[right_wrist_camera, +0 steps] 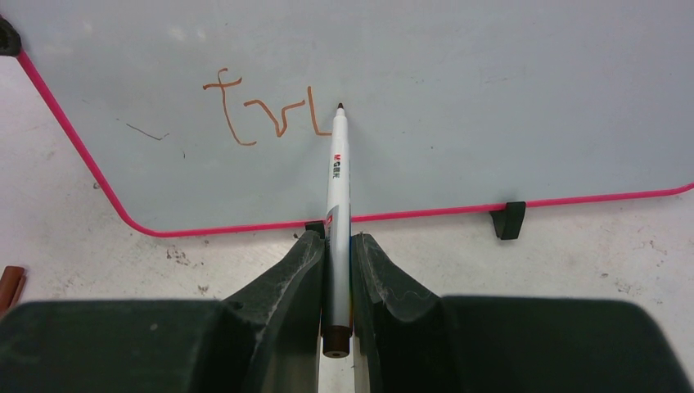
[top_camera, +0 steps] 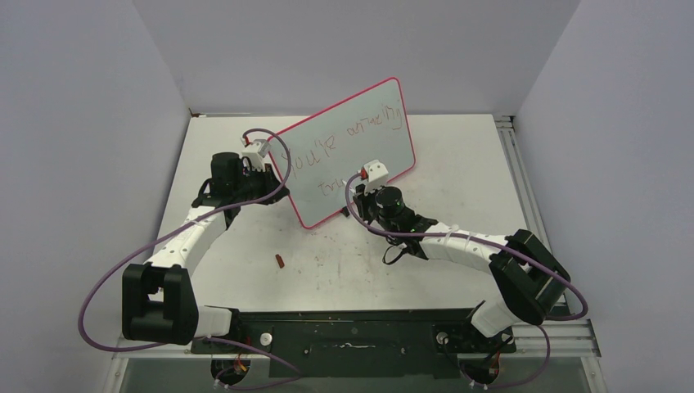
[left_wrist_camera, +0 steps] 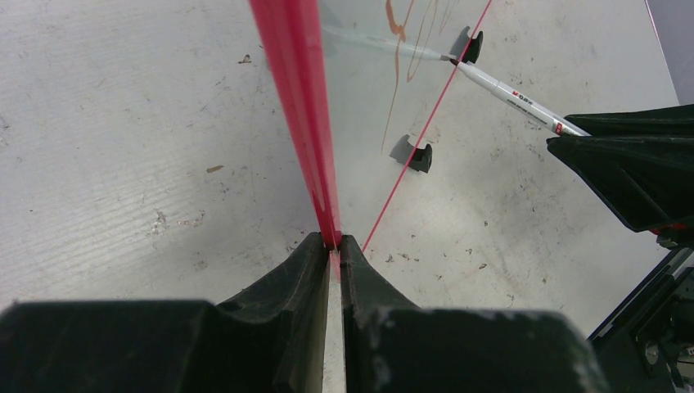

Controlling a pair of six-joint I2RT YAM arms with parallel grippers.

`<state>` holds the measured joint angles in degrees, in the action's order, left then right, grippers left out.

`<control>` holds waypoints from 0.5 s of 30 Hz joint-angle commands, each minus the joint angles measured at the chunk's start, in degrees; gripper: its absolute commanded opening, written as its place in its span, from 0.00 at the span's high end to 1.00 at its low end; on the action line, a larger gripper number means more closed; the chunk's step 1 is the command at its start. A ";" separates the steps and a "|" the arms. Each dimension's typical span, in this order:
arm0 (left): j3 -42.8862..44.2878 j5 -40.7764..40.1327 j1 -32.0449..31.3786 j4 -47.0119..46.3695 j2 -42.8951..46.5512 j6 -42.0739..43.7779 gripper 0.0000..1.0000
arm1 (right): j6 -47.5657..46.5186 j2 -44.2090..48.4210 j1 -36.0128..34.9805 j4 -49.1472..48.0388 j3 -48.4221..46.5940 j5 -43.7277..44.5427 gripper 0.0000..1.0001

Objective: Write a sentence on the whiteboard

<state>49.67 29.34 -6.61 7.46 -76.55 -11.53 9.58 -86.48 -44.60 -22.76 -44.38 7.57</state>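
The whiteboard (top_camera: 380, 155) stands tilted on the table, with a pink-red rim (left_wrist_camera: 301, 123) and a pale surface (right_wrist_camera: 491, 90). My left gripper (top_camera: 263, 161) is shut on its left edge, jaws pinching the rim (left_wrist_camera: 335, 241). The sentence (top_camera: 344, 135) runs in two reddish-brown lines; the lower line reads "tru" so far in the right wrist view. My right gripper (top_camera: 362, 187) is shut on a white marker (right_wrist_camera: 337, 184), jaws (right_wrist_camera: 337, 239) clamped on its barrel. The marker tip touches the board just right of the last letter. In the left wrist view the marker (left_wrist_camera: 507, 94) reaches the board from the right.
A brown marker cap (top_camera: 279, 261) lies on the table in front of the board, also at the left edge (right_wrist_camera: 10, 286) of the right wrist view. Black clip feet (right_wrist_camera: 509, 219) (left_wrist_camera: 420, 157) hold the board's lower rim. Grey walls enclose the table.
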 commanded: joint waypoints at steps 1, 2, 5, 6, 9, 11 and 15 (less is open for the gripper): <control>2.53 1.77 -0.77 -0.61 1.30 -0.03 0.93 | -0.53 0.16 0.53 -4.84 -3.46 1.28 0.95; 2.54 1.81 -0.77 -0.61 1.31 -0.03 0.93 | -0.53 0.17 0.50 -4.96 -3.56 1.34 0.95; 2.47 1.79 -0.77 -0.61 1.31 0.02 0.93 | -0.67 0.01 0.54 -5.10 -3.82 1.39 0.95; 2.51 1.78 -0.77 -0.61 1.29 -0.01 0.93 | -0.67 -0.17 0.49 -5.03 -3.89 1.39 0.95; 2.52 1.82 -0.77 -0.61 1.29 -0.07 0.93 | -0.65 -0.51 0.52 -4.83 -3.68 1.26 0.95; 2.49 1.78 -0.77 -0.61 1.24 -0.07 0.93 | -0.47 -0.69 0.55 -4.62 -3.34 1.19 0.95; 2.54 1.77 -0.76 -0.61 1.30 -0.07 0.93 | -0.19 -0.42 0.57 -4.35 -2.29 1.26 0.95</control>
<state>49.67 29.34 -6.66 7.49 -76.53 -11.55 9.45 -86.72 -44.56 -24.01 -45.91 7.79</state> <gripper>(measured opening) 0.079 0.158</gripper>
